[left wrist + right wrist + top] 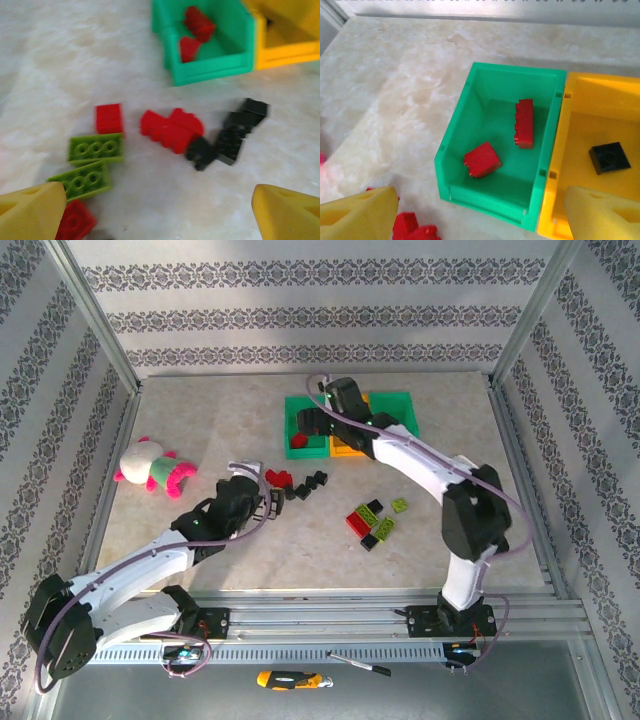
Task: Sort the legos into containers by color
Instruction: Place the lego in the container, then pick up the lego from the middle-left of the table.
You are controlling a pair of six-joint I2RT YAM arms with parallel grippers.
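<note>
**Two reds binned, one black binned, loose piles left on surface**

R arm's fingers [355, 215] are seen spread wide w/ nothing btwn them, hung over the left-hand green plastic open bin [455, 155]. Two small red plastic bricks [482, 160] lie on that bin's floor. A flat black plastic brick [609, 157] lies in the adjoining orange-yellow plastic bin [620, 115]. A colour-per-bin scheme is thus implied: red to the left green bin, black to the yellow one. The far green bin [400, 405] is prob. meant for lime. Poised above the red bin w/ fingers apart, the R arm is judged to be at its drop-off point.

L arm's fingers [30, 210] are likewise spread wide & empty, high over a loose pile. There a clump of red bricks [170, 130] touches a run of black bricks [232, 135], w/ lime green plastic bricks [95, 150] just beside. The wide spread is judged to suit straddling one piece for a pick. Since pieces touch, a neighbour could be dragged along.

A second loose group of lime, red & black bricks [375, 520] lies further right, apart from the bins. Most of the sort is judged undone.

The surface [200, 420] is pale, marbled & matte. A pink-white-green plush toy [150, 468] lies at its left side, well apart from the work. The cell is enclosed by aluminium posts & walls papered in grey-patterned bands.
</note>
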